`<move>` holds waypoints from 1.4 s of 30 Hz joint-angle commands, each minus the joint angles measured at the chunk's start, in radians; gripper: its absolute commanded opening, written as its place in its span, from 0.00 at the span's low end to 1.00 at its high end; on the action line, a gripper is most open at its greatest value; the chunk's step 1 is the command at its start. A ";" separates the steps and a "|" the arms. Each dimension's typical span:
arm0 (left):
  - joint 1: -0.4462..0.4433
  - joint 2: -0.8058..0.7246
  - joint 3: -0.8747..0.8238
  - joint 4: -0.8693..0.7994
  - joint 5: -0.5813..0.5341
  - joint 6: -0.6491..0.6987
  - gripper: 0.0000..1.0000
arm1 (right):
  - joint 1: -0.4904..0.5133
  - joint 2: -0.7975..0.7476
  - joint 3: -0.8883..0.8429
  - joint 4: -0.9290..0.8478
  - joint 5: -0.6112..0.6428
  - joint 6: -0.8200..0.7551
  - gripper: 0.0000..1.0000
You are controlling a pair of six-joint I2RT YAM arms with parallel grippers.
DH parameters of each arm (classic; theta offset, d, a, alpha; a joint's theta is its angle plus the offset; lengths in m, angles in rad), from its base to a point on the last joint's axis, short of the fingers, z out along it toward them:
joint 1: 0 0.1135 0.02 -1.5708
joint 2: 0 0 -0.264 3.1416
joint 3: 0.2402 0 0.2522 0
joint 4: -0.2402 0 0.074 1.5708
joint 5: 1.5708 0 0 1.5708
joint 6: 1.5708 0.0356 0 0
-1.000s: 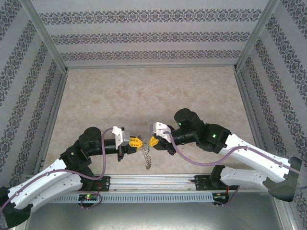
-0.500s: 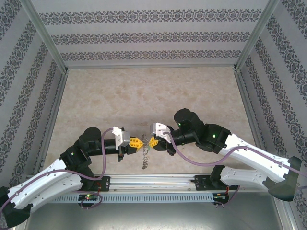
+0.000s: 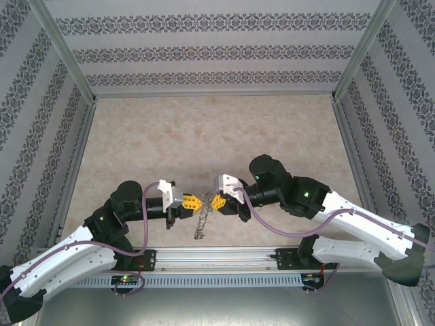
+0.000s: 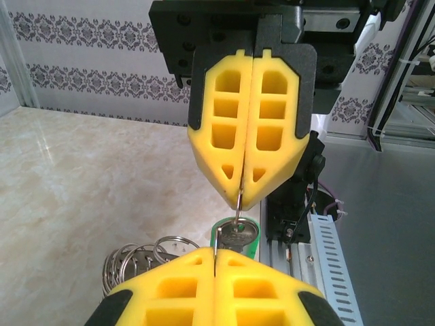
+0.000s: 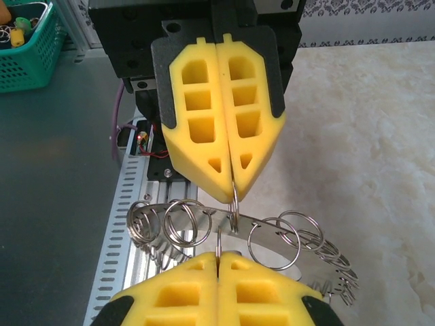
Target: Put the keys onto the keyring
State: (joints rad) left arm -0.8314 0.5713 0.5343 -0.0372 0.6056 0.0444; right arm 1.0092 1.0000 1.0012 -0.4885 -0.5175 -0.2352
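Now both sets of jaws were clamped tight, tip to tip: the left gripper (image 3: pixel 198 202) and right gripper (image 3: pixel 213 202) each pinched 1 silvery wire loop of the flat dark grey metal keyring (image 5: pixel 255 223), which hung beneath them. The small green-headed metal key (image 4: pixel 239 234) sat just under the meeting tips.

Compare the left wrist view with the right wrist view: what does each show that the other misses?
Left wrist alone: the green-headed key between the claw tips. Right wrist alone: a teal basket. Both: the left claw and right claw, shut tip to tip, each pinching one of its silvery wire loops.
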 commanded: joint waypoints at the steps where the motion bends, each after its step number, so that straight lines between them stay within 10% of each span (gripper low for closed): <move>1: -0.011 -0.015 0.004 0.056 0.005 0.009 0.00 | 0.013 -0.016 -0.008 0.007 -0.026 0.010 0.00; 42: -0.011 -0.011 0.006 0.059 0.011 0.014 0.00 | 0.012 0.012 0.003 0.027 0.028 0.005 0.00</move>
State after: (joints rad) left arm -0.8314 0.5713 0.5343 -0.0368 0.6052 0.0448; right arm 1.0126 1.0088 1.0000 -0.4808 -0.4801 -0.2348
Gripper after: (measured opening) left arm 0.060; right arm 0.044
